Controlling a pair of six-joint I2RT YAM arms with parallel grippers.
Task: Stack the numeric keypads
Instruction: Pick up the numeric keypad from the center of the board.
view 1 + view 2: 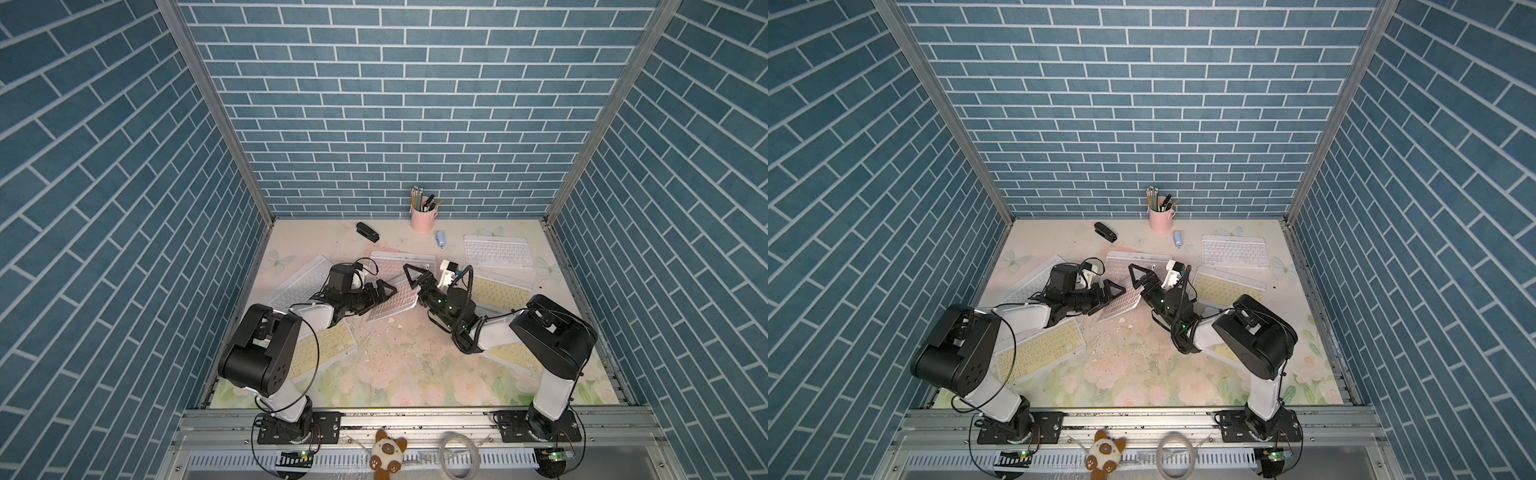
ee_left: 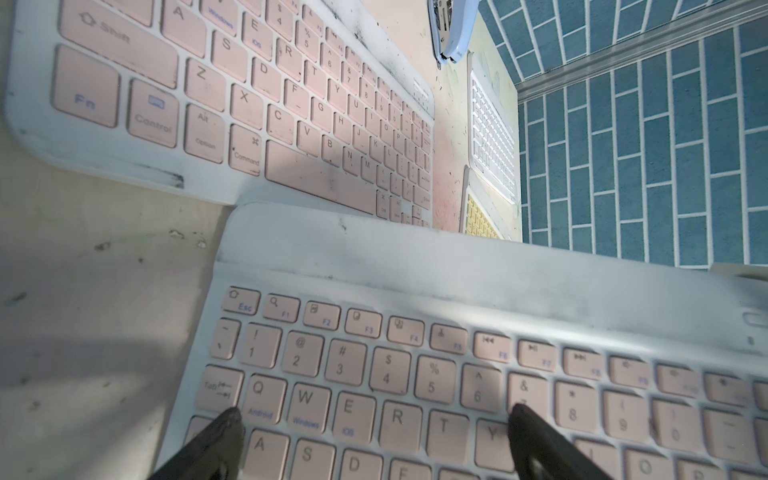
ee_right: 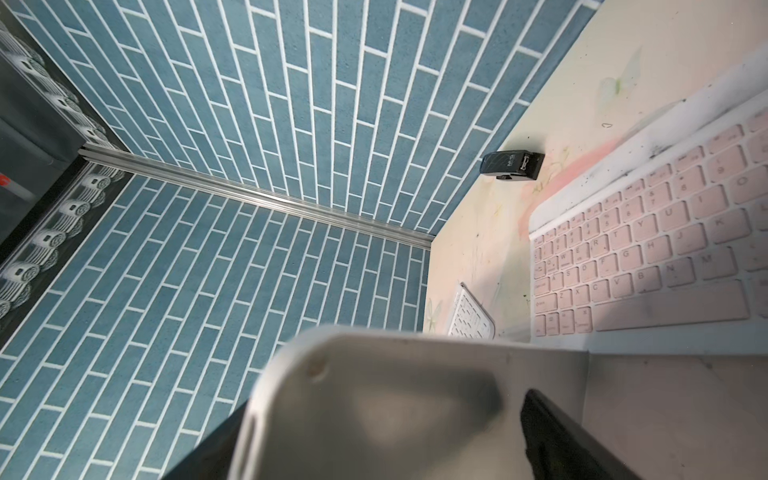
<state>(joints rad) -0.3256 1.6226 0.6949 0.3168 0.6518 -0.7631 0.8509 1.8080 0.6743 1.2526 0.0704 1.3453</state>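
Pink-keyed keypad point(image 1: 394, 302) spans lengthwise between both grippers: left gripper point(image 1: 383, 291) spread over its keys, right gripper point(image 1: 415, 279) spread around its raised end.

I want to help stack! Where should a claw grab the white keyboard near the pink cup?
Probably its right short end, from above: the white keypad lies flat, bare table beside that end, a yellow keypad crowding its near edge.
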